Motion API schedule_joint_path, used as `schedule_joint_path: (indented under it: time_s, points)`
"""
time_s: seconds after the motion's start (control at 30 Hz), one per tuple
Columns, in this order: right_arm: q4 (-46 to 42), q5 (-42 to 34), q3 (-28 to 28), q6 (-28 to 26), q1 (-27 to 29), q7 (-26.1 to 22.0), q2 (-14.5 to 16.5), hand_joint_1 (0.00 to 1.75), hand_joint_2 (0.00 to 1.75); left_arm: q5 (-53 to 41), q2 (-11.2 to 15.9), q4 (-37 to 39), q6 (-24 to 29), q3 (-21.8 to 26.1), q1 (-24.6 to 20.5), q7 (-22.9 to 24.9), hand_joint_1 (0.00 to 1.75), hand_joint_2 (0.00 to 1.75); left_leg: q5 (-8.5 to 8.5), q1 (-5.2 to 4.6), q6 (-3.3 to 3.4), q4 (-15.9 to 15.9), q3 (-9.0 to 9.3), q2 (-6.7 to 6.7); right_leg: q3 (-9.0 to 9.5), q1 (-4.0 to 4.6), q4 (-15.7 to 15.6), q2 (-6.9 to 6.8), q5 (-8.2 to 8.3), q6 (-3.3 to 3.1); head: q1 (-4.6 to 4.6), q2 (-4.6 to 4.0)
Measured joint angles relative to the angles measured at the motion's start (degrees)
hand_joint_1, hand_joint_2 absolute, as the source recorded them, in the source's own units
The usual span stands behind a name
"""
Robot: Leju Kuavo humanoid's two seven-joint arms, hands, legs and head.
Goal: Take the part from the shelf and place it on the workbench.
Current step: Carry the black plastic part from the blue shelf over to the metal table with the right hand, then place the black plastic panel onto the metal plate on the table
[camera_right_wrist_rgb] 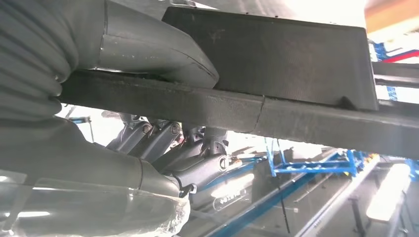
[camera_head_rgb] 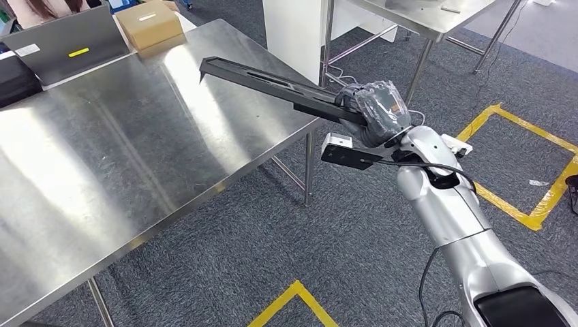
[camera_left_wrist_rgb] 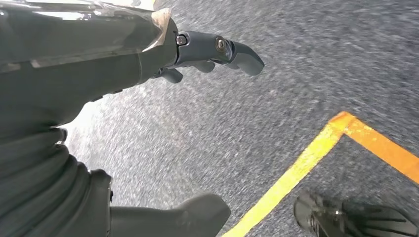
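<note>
Silver-armed, the robot's right hand [camera_head_rgb: 377,112] wrapped its dark fingers [camera_right_wrist_rgb: 163,143] tightly around one end of a long black channel-shaped part [camera_head_rgb: 272,82], thumb pressed on one face and fingers curled against the other. The left hand [camera_left_wrist_rgb: 197,54] hung over grey carpet [camera_left_wrist_rgb: 276,113] with nothing in it, its fingers loosely apart. Held clear of the surface, the part's long axis ran from the hand out over the corner of the stainless-steel workbench [camera_head_rgb: 123,163], its free tip pointing toward the bench's far side and tilted slightly upward. At the bench's back edge sat a brown cardboard box [camera_head_rgb: 148,24] beside a grey metal bin with a yellow label [camera_head_rgb: 68,42]. Yellow floor tape [camera_head_rgb: 525,170] marked squares on the carpet, and a second steel table [camera_head_rgb: 436,20] stood beyond.
</note>
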Motion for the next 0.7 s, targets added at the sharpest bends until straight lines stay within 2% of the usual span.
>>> schedule_joint_path:
  time_s: [0.03, 0.07, 0.1, 0.13, 0.17, 0.2, 0.27, 0.3, 0.33, 0.37, 0.4, 0.43, 0.47, 0.5, 0.57, 0.6, 0.63, 0.67, 0.7]
  points:
    - [0.0, 0.0, 0.0, 0.0, -0.1, 0.0, 0.0, 1.75, 1.75, -0.1, 0.0, 0.0, 0.0, 0.0, -0.1, 0.0, 0.00, 1.75, -1.76, -0.07, -0.13, 3.1, -1.40, 2.10, 0.01, 0.23, 0.0, -0.64, 0.01, -0.34, -0.15, 0.00]
    - [0.1, 0.0, -0.1, 0.0, -0.2, 0.0, -0.1, 1.75, 1.75, -0.2, 0.0, 0.0, 0.0, 0.0, -0.2, -0.1, 0.00, 1.75, -3.67, -0.06, -0.23, 7.1, -3.18, 3.22, -0.01, 0.49, 0.0, -1.36, -0.04, -0.62, -0.26, 0.00]
    - [0.3, 0.0, -0.1, 0.0, -0.1, 0.0, -0.1, 1.75, 1.75, -0.2, 0.0, 0.0, 0.0, 0.0, -0.3, -0.2, 0.00, 1.75, -5.13, -0.02, -0.28, 10.6, -4.79, 3.69, -0.01, 0.73, 0.0, -2.14, -0.11, -0.77, -0.25, 0.00]
    - [0.5, 0.0, -0.1, 0.0, -0.1, 0.0, -0.2, 1.75, 1.75, -0.3, -0.1, 0.0, -0.1, 0.0, -0.3, -0.2, 0.00, 1.75, -5.73, -0.02, -0.23, 12.7, -5.70, 3.86, -0.01, 0.94, 0.0, -2.91, -0.17, -0.86, -0.25, 0.00]
    - [0.7, 0.0, -0.2, 0.0, 0.0, 0.0, -0.3, 1.75, 1.75, -0.3, -0.1, 0.0, -0.3, 0.0, -0.3, -0.3, 0.00, 1.75, -5.32, -0.05, -0.07, 12.7, -5.54, 3.95, 0.01, 1.14, 0.0, -3.68, -0.22, -0.94, -0.25, 0.00]
    - [0.9, 0.0, -0.2, -0.1, 0.0, 0.0, -0.3, 1.75, 1.75, -0.3, -0.1, 0.0, -0.7, 0.0, -0.3, -0.3, 0.00, 1.75, -4.01, -0.16, 0.23, 10.4, -4.13, 4.20, 0.06, 1.33, 0.0, -4.41, -0.27, -1.00, -0.25, 0.00]
    - [1.3, -0.1, -0.4, -0.3, -0.1, 0.0, -0.2, 1.75, 1.75, -0.3, 0.1, 0.0, -1.5, 0.0, -0.4, -0.1, 0.00, 1.75, -1.18, -0.80, 1.29, 2.7, 0.39, 6.17, 0.23, 1.77, 0.0, -5.77, -0.41, -1.09, -0.24, 0.00]
    - [1.6, -0.1, -0.5, -0.5, -0.2, 0.0, -0.1, 1.75, 1.75, -0.4, 0.1, 0.0, -1.9, 0.0, -0.5, 0.0, 0.00, 1.75, -0.45, -1.19, 1.79, -0.2, 1.99, 7.10, 0.26, 1.96, 0.0, -6.37, -0.48, -1.07, -0.19, 0.00]
    - [2.1, 0.0, -0.6, -0.7, -0.4, 0.0, 0.1, 1.75, 1.75, -0.6, 0.2, 0.0, -2.2, 0.0, -0.7, 0.1, 0.00, 1.75, -0.25, -1.54, 2.17, -1.8, 2.79, 7.69, 0.28, 2.11, 0.0, -6.95, -0.55, -1.03, -0.19, 0.00]
    - [2.7, 0.3, -0.6, -1.0, -0.7, 0.0, 0.5, 1.75, 1.75, -0.7, 0.2, 0.0, -2.4, 0.0, -0.8, 0.1, 0.00, 1.75, -0.38, -1.79, 2.38, -2.1, 2.79, 7.60, 0.29, 2.22, -0.1, -7.51, -0.58, -0.96, -0.16, 0.00]
    - [3.6, 0.6, -0.6, -1.3, -1.0, 0.0, 0.9, 1.75, 1.75, -0.9, 0.2, 0.0, -2.6, 0.0, -0.8, 0.0, 0.00, 1.75, -0.18, -1.86, 2.61, -2.4, 2.78, 6.93, 0.43, 2.27, -0.2, -8.06, -0.61, -0.84, -0.18, 0.00]
    - [4.5, 0.9, -0.6, -1.5, -1.3, -0.1, 1.5, 1.75, 1.75, -1.1, 0.2, 0.0, -2.7, 0.0, -0.9, 0.0, 0.00, 1.75, 0.12, -1.69, 2.82, -2.9, 3.02, 6.37, 0.36, 2.33, -0.2, -8.04, -0.73, -0.66, -0.18, 0.00]
    - [5.5, 1.2, -0.6, -1.7, -1.7, -0.2, 2.0, 1.75, 1.75, -1.2, 0.2, 0.0, -2.9, 0.0, -1.0, -0.1, 0.00, 1.75, 0.48, -1.47, 3.10, -3.5, 3.31, 5.77, 0.11, 2.31, 0.5, -7.18, -1.18, -0.52, -0.17, 0.00]
    - [6.6, 1.4, -0.6, -2.1, -2.2, -0.5, 2.4, 1.75, 1.75, -1.2, 0.1, 0.0, -3.0, 0.0, -1.1, -0.1, 0.00, 1.75, 0.88, -1.20, 3.39, -4.0, 3.61, 5.18, -0.68, 2.24, 2.2, -5.75, -2.10, -0.48, -0.15, 0.00]
    - [9.4, 1.7, -0.7, -3.0, -3.3, -1.1, 3.0, 1.75, 1.75, -0.7, 0.0, 0.0, -3.5, 0.2, -1.6, -0.1, 0.00, 1.75, 1.34, -0.80, 3.74, -4.4, 3.79, 3.82, -3.77, 1.84, 8.9, -2.59, -4.94, -0.58, -0.09, 0.00]
    - [11.1, 1.9, -0.7, -3.4, -3.8, -1.5, 3.3, 1.75, 1.75, -0.3, -0.1, 0.0, -3.9, 0.4, -1.8, -0.1, 0.00, 1.75, 1.42, -0.69, 3.77, -4.4, 3.75, 3.02, -5.57, 1.65, 12.6, -1.87, -6.18, -0.50, -0.04, 0.00]
    - [12.8, 2.2, -0.7, -3.7, -4.1, -1.9, 3.7, 1.75, 1.75, 0.3, -0.2, 0.0, -4.5, 0.8, -1.9, -0.1, 0.00, 1.75, 1.47, -0.58, 3.71, -4.4, 3.75, 2.13, -6.85, 1.44, 15.1, -1.58, -6.76, -0.21, -0.03, 0.00]
    - [14.5, 2.4, -0.8, -4.0, -4.5, -2.4, 4.1, 1.75, 1.75, 0.7, -0.3, 0.0, -5.0, 1.2, -1.9, -0.3, 0.00, 1.75, 1.51, -0.44, 3.61, -4.4, 3.75, 1.24, -7.25, 1.17, 15.6, -1.47, -6.45, 0.31, -0.03, 0.00]
    - [16.1, 2.7, -1.0, -4.2, -4.9, -2.9, 4.6, 1.75, 1.75, 0.9, -0.3, 0.0, -5.4, 1.5, -1.8, -0.9, 0.00, 1.75, 1.53, -0.29, 3.41, -4.3, 3.73, 0.37, -6.63, 0.80, 13.9, -1.31, -5.26, 1.01, -0.04, 0.00]
